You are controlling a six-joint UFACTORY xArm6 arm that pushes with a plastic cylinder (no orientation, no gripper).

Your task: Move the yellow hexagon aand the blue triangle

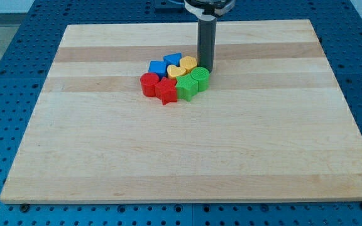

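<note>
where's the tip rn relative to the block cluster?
My tip sits in the upper middle of the camera view, at the cluster's upper right edge, right beside the yellow block and just above the green cylinder.

The surface [187,157] is pale wood, laid in long planks with visible grain and a smooth, matt finish. Around it lies a blue metal base [11,37] dotted with holes. My rod [205,44] looks like dark, dull metal or plastic, and my tip [206,69] is the same. The blocks look like matt plastic with fine ridges: red star [166,91], green cylinder [200,78], yellow hexagon [177,71], blue triangle [173,60].
</note>
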